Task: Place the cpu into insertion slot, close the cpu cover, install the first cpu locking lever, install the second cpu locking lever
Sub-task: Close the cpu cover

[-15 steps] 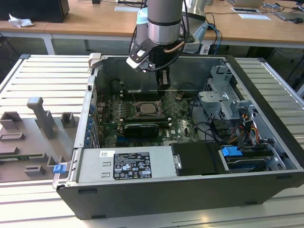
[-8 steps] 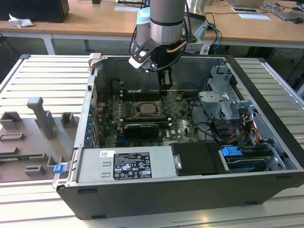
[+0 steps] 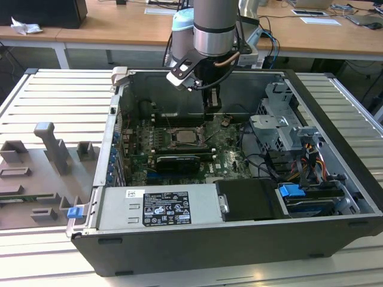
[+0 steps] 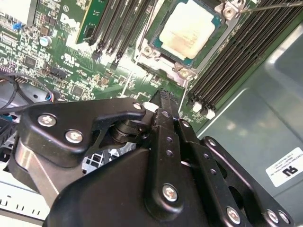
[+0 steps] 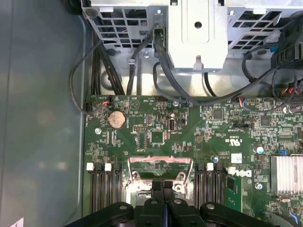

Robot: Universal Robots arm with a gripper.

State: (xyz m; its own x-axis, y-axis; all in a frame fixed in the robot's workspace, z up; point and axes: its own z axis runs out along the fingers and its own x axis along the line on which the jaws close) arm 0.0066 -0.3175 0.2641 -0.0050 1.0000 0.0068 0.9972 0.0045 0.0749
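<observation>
Cpu [image 4: 189, 28] lies flat in the socket near the middle of the motherboard [image 5: 156, 125]. Its pale top is uncovered in the second wrist view, with memory slots [image 4: 236, 52] along both sides. The tool [image 5: 163, 184] hangs just over the socket's edge, its fingers pressed together with nothing visible between them. Its black body hides the near part of the socket in the first wrist view. In the first wrist view a shiny plate just past the fingertips looks like the cpu cover [image 5: 161, 164], seemingly tilted up, but its lower edge is hidden and I cannot be sure. A thin locking lever [image 4: 182, 92] runs beside the fingertips; whether it is latched is hard to tell. The computer case [image 3: 179, 251] rests on the slatted tabletop [image 3: 54, 89].
</observation>
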